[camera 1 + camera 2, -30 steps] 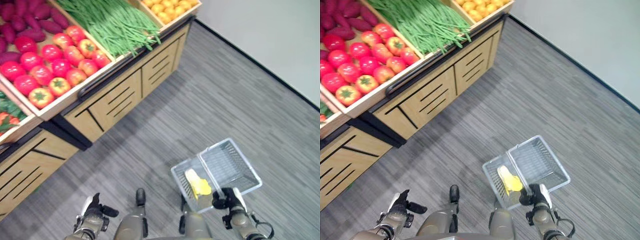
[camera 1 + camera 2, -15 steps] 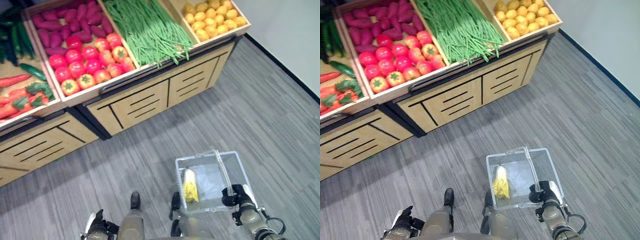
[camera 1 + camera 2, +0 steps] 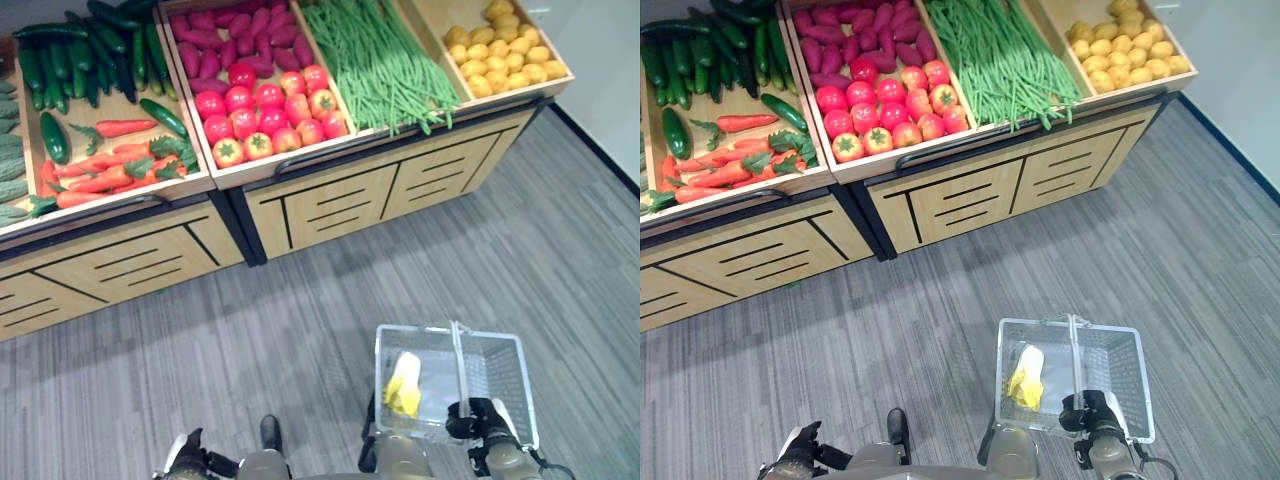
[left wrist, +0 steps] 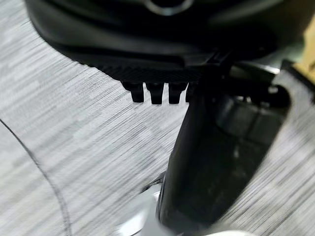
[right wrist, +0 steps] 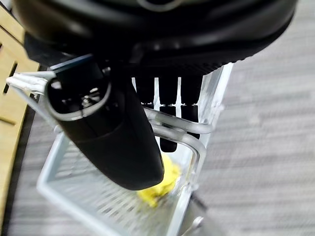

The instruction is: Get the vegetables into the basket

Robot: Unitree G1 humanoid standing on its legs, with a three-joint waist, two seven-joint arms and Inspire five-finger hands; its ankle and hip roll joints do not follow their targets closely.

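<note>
A clear plastic basket (image 3: 500, 372) hangs low at my right side above the floor. My right hand (image 3: 478, 420) is shut on its clear plastic handle (image 5: 173, 131), fingers curled round the bar. One yellow vegetable (image 3: 404, 384) lies inside against the basket's left wall, also visible as the yellow vegetable (image 5: 160, 190) past my fingers. My left hand (image 3: 190, 463) hangs low at the left, holding nothing, its fingers (image 4: 152, 92) relaxed over the carpet. Ahead, the wooden stand (image 3: 330, 200) holds cucumbers (image 3: 75, 62), carrots (image 3: 100, 170), tomatoes (image 3: 265, 110), sweet potatoes (image 3: 235, 35), green beans (image 3: 385, 65) and yellow round produce (image 3: 505, 65).
The stand's front has dark rails and slotted panels (image 3: 130, 265). Grey striped carpet (image 3: 300, 340) lies between me and the stand. A pale wall with a dark skirting (image 3: 600, 150) runs along the right.
The camera has swung left, so more of the stand now shows, with cucumbers and carrots in view. The basket stays in my right hand and now hangs squarer to me.
</note>
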